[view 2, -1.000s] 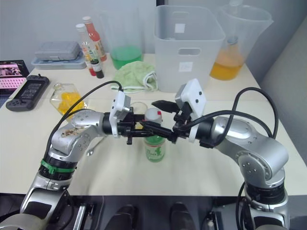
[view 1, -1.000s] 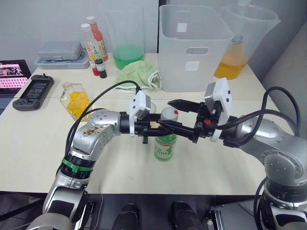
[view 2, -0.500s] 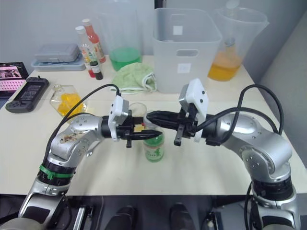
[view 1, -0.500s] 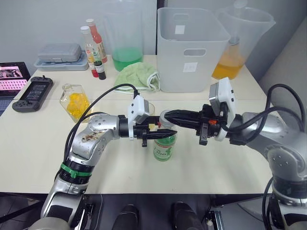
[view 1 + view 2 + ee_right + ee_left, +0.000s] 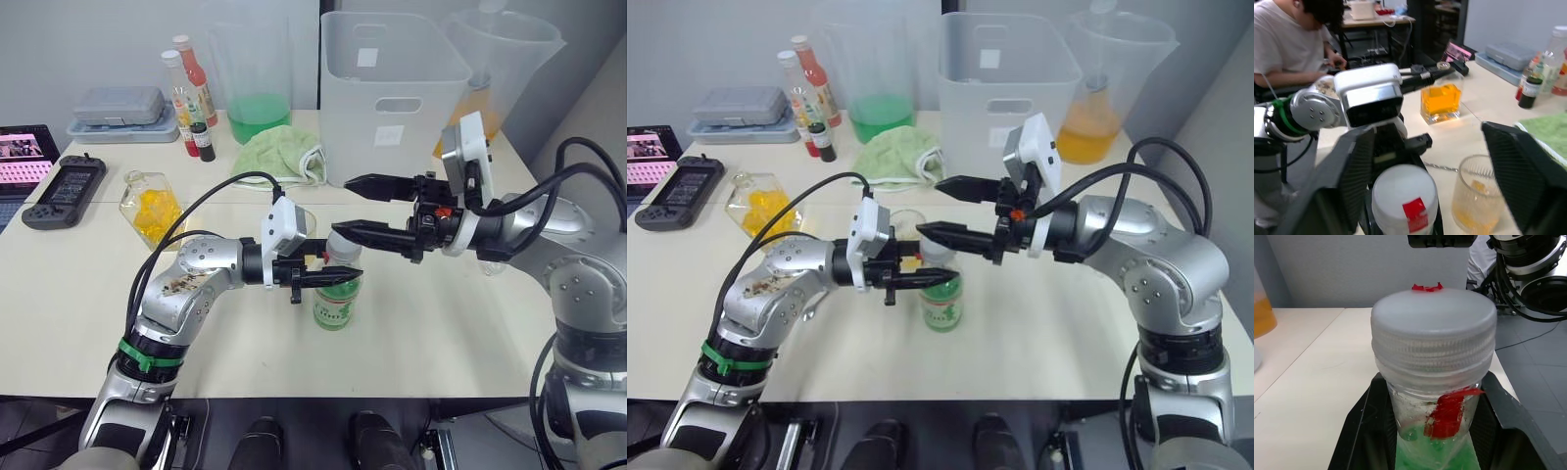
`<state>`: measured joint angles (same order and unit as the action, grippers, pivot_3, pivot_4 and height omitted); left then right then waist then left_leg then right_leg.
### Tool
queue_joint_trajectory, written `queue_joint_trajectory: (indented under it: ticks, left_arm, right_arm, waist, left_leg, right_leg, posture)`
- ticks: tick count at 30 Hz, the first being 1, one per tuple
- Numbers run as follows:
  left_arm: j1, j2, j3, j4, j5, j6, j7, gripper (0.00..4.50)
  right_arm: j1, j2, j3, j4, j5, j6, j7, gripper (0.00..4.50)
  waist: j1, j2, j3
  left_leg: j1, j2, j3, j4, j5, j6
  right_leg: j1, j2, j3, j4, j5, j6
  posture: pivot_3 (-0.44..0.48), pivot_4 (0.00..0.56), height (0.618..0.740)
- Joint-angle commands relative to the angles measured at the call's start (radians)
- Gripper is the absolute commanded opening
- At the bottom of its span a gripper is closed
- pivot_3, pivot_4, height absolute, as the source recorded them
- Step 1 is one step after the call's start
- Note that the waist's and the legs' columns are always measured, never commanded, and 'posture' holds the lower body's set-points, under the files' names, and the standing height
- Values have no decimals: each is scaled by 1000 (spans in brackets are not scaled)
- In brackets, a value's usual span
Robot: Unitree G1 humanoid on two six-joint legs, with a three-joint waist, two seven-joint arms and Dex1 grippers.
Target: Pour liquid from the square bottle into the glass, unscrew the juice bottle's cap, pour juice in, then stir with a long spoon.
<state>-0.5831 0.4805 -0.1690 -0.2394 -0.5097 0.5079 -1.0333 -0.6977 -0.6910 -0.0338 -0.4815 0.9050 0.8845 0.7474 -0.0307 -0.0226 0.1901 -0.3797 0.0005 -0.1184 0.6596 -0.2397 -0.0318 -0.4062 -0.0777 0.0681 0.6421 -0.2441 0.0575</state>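
The juice bottle [image 5: 336, 297] is standing upright near the middle of the worktop [image 5: 460, 333], toward its front edge, its white cap [image 5: 1434, 323] on. My left gripper [image 5: 331, 276] is clamping the bottle's neck just under the cap. My right gripper [image 5: 361, 208] is hovering above the cap, fingers spread wide and holding nothing. The glass [image 5: 1478, 199] is sitting just behind the bottle, a little amber liquid in it.
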Motion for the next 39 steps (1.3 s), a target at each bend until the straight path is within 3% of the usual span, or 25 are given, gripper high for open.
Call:
queue_joint_trajectory:
  ticks: [1,13,19,23,29,33,39]
  left_arm:
    - [4,8,-2,-22,0,17,8,1517]
    - [-4,-2,-21,-8,6,7,-3,1517]
    - [0,-3,-23,0,13,-3,-3,1517]
    - [1,-2,-22,1,13,-3,-2,1517]
    - [0,10,-12,-4,17,2,6,1517]
    - [7,11,5,-26,4,23,33,1517]
    - [50,32,20,-75,-5,47,55,1517]
  right_arm:
    - [15,-8,2,-62,-21,5,-44,3796]
    - [98,-19,20,-127,-61,13,-102,3796]
    - [120,-17,18,-138,-60,5,-96,1883]
    - [122,-5,19,-133,-54,-16,-73,1720]
    - [82,-11,74,3,-86,-130,178,1720]
    - [-21,-23,202,249,-220,-288,478,1719]
    - [-256,66,336,631,-369,-549,830,1719]
  waist:
    - [0,0,0]
    - [1,0,0]
    - [1,0,0]
    - [2,0,0]
    - [1,0,0]
    - [-7,0,0]
    - [-17,0,0]
  left_leg:
    - [0,0,0,0,0,0]
    - [-1,0,0,0,0,0]
    - [0,0,0,0,0,0]
    - [0,0,0,0,0,0]
    - [0,0,0,0,0,0]
    - [0,0,0,0,0,0]
    - [3,0,0,-1,0,0]
  right_leg:
    - [0,0,0,0,0,0]
    - [0,0,0,-1,0,0]
    - [0,0,0,-1,0,0]
    - [0,0,0,-1,0,0]
    - [0,0,0,-1,0,0]
    - [1,0,0,-1,0,0]
    - [2,0,0,-1,0,0]
  posture:
    - [0,150,740]
    - [0,150,740]
    - [0,150,740]
    - [0,150,740]
    - [0,150,740]
    - [0,150,740]
    - [0,150,740]
